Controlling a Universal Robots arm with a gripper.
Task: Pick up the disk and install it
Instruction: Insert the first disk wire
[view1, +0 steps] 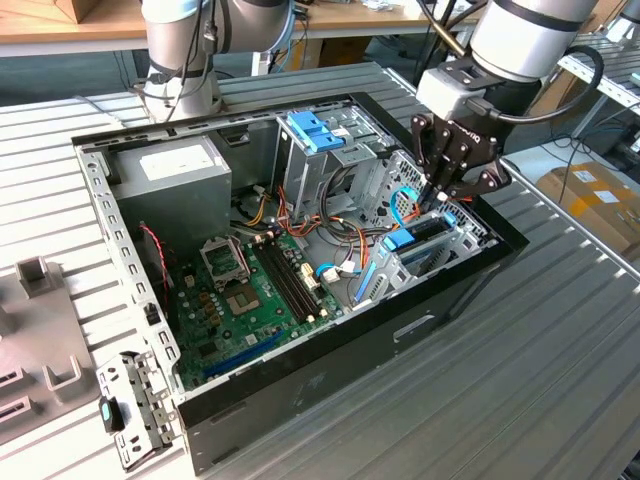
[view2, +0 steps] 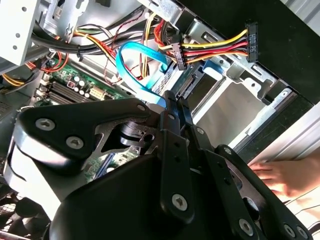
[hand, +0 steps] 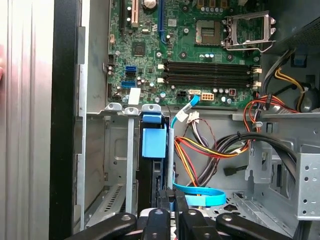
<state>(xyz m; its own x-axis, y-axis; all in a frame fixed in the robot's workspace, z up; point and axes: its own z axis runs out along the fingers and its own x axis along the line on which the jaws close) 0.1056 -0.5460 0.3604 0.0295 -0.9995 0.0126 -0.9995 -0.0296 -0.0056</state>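
Note:
The disk (view1: 425, 228) stands on edge in a slot of the drive cage at the exterior view's right end of the open computer case (view1: 300, 400). It shows as a dark slab (hand: 149, 175) capped by a light-blue bracket (hand: 153, 140). Its label is hidden. My gripper (view1: 440, 195) hangs directly over that slot. Its black fingers (view2: 172, 115) are pressed together with nothing between them, their tips at the disk's upper edge (hand: 170, 202), beside a flat blue data cable (view2: 140, 65).
Coloured power leads (view2: 210, 50) and the blue cable (hand: 200, 192) crowd the cage. The motherboard (view1: 250, 300), grey power supply (view1: 175, 170) and a blue-topped drive cage (view1: 315, 130) occupy the case. A person's hand (view2: 285, 175) rests outside the case wall. Another arm's base (view1: 180, 60) stands behind.

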